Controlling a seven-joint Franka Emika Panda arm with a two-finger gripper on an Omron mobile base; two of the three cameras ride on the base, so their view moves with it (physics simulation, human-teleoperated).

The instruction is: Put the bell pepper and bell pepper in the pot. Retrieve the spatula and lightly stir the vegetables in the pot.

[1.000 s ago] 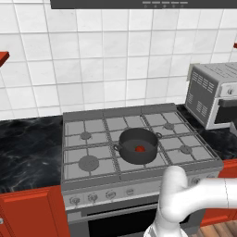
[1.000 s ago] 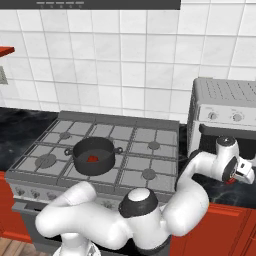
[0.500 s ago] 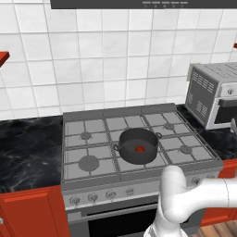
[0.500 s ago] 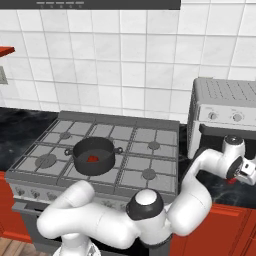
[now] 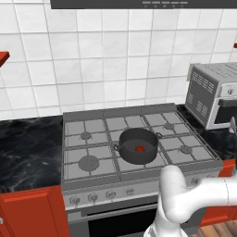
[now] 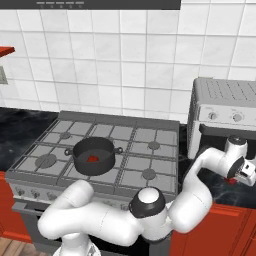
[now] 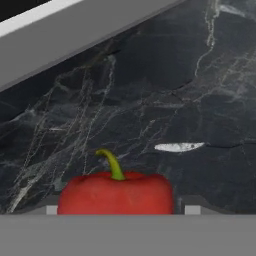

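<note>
- We find the gripper (image 6: 246, 172) out at the right end of the reach, low over the black marble counter (image 7: 165, 95) in front of the toaster oven (image 6: 225, 112). In the hand view a red bell pepper (image 7: 116, 192) sits right at the bottom, between where the fingertips rise, green stem up.
- Whether the jaws are apart or already pressing on that pepper we cannot tell; the fingertips show only as small grey tips on either side of it and the pepper looks to rest on the counter.
- In the right base view a small red patch shows just below the hand; we take it for this same pepper.
- Further out: the pot (image 5: 137, 146) stands on the stove (image 5: 97, 139), on a front-middle burner, well apart from the gripper. A single red lump lies inside it, which we read as the other bell pepper in the pot (image 6: 93, 158).
- Our judgement on progress: one pepper is in, the second is at the pick-up stage and not yet lifted.
- What is left: carry this pepper across to the pot, drop it in, then fetch the spatula and stir. We cannot make out the spatula anywhere on the counter or stove.
</note>
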